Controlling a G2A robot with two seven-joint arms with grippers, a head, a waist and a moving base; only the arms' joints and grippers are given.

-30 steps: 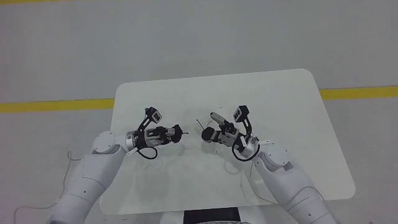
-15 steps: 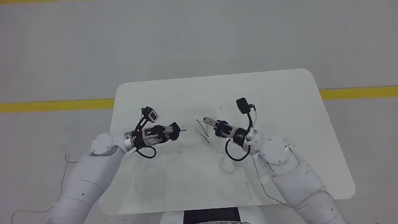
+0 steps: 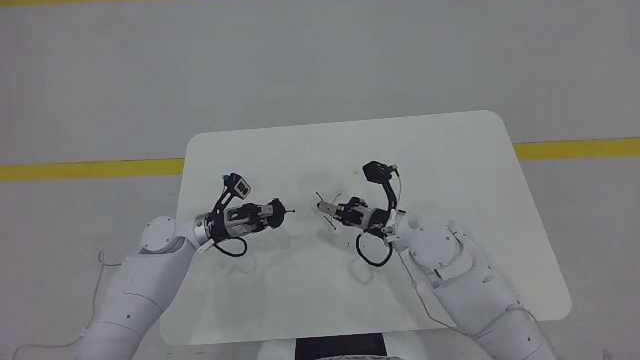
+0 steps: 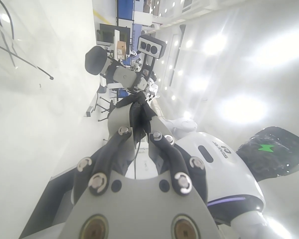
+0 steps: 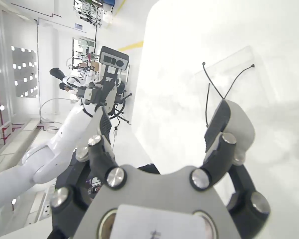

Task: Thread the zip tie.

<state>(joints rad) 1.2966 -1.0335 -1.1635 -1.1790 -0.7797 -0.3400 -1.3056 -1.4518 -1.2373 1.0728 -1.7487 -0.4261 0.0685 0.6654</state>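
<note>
My left gripper (image 3: 283,210) hovers left of the table's middle, shut on a black zip tie (image 4: 139,111) that sticks out past its fingertips and trails back between the fingers. My right gripper (image 3: 331,211) faces it from the right, open, with nothing between its fingers (image 5: 221,116). Just past that finger, two loose black zip ties (image 5: 235,80) lie crossed on the table. The same loose ties (image 4: 22,60) appear in the left wrist view and as thin black lines (image 3: 322,203) at the right gripper's tip from above.
The white table (image 3: 450,160) has rounded corners and bare surface around both arms. A clear flat sheet (image 5: 241,58) lies under the loose ties. Grey floor with yellow lines (image 3: 90,170) surrounds the table.
My right gripper has swung and turned toward the loose zip ties, its wrist camera shifting left. The left arm has drifted slightly left, still holding its tie.
</note>
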